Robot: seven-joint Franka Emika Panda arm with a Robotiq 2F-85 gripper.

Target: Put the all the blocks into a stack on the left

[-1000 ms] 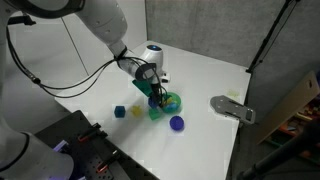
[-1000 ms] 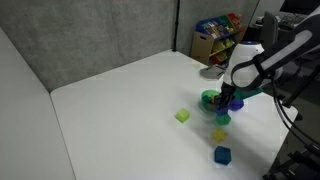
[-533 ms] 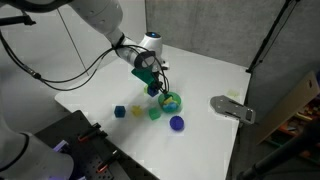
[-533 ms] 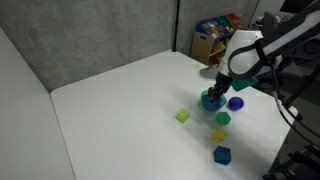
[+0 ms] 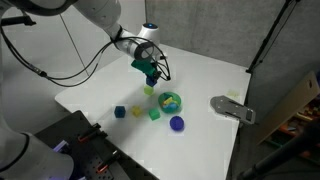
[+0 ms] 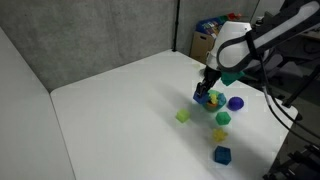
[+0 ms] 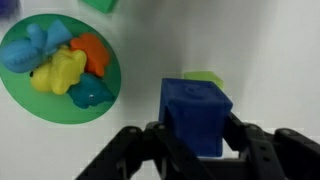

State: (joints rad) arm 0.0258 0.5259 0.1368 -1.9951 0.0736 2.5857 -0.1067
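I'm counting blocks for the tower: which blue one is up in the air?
The blue block pinched in the end effector, above the table. The other blue block sits loose on the table, next to a yellow block.

Green bowl (image 7: 60, 70), yellow-green cube (image 7: 205, 76) seemingly close beneath claw (image 7: 197, 138); open tabletop (image 7: 270, 50) beyond

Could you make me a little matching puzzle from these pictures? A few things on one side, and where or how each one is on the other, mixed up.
Things:
1 blue block in the wrist view
2 green bowl
3 dark blue dome
4 lime block

States:
A on the table, close under the hand
B holds coloured shapes
C pinched in the hand
D round, on the table beside the bowl

Pairs: 1-C, 2-B, 3-D, 4-A
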